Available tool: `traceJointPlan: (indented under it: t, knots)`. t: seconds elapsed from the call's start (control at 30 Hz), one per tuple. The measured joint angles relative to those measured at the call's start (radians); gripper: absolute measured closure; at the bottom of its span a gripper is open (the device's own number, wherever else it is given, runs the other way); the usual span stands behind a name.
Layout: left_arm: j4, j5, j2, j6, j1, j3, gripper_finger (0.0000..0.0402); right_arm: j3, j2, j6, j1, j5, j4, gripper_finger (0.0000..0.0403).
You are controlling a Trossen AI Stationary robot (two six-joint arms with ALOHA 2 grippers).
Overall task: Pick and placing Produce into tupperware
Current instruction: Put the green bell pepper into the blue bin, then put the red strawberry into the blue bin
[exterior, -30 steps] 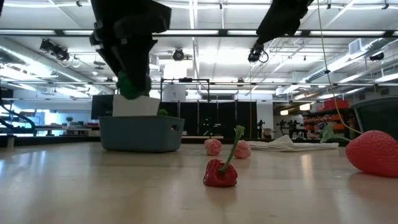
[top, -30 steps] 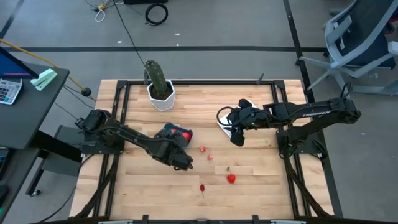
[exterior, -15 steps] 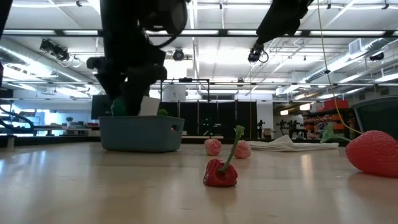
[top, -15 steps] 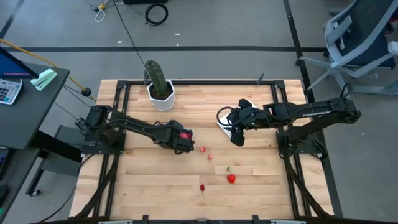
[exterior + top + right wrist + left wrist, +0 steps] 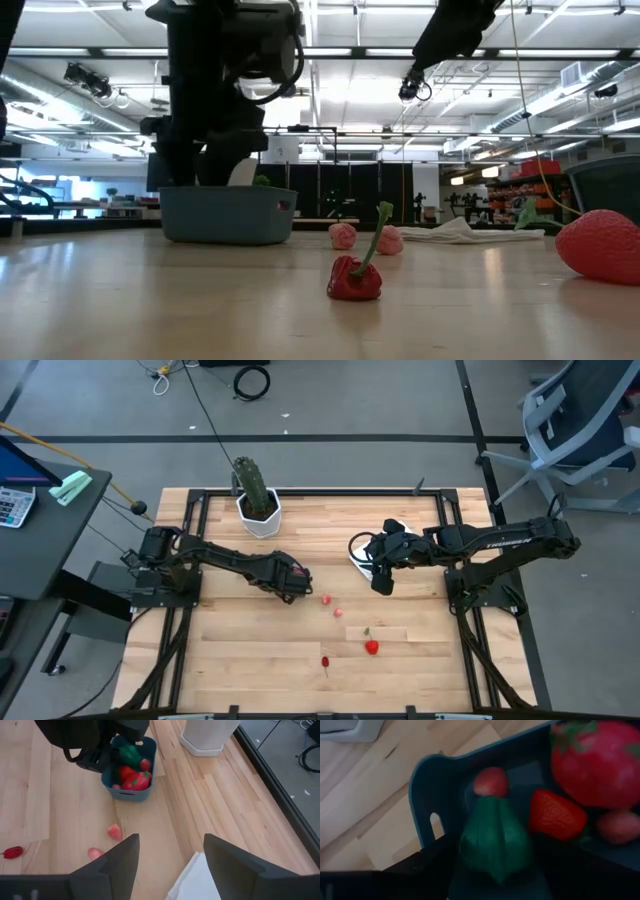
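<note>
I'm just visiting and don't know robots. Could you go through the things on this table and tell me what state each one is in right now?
Teal plastic tupperware: upright, partly filled with red toy produce.
Green toy vegetable: inside the tupperware.
Left gripper: over the tupperware.
Right gripper: open, empty, waiting over the white cloth.
Two pink toy fruits: loose on the table.
Red toy pepper: lying on the table.
Red toy strawberry: loose on the table.

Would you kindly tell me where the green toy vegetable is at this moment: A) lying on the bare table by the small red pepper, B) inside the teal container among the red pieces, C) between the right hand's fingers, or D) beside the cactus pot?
B: the left wrist view shows the green vegetable inside the teal container, next to a strawberry, and the right wrist view shows the same.
</note>
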Motion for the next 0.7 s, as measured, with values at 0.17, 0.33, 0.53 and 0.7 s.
traceJointPlan:
  t: [0.17,0.33,0.53,0.7]
  knots:
    - [0.003,0.0,0.0,0.001,-0.001,0.003,0.013,0.0,0.0,0.0,0.0,0.0,0.0,0.0172]
    - [-0.014,0.012,0.0,0.039,-0.001,0.039,0.013,0.0,0.0,0.0,0.0,0.0,0.0,0.0172]
    - [-0.072,0.042,0.0,0.107,-0.007,0.214,0.0134,0.0,0.0,0.004,0.0,-0.001,-0.002,0.0172]
    - [-0.079,0.042,0.0,0.115,-0.049,0.383,0.0137,0.0,0.0,0.047,0.0,-0.04,-0.092,0.0172]
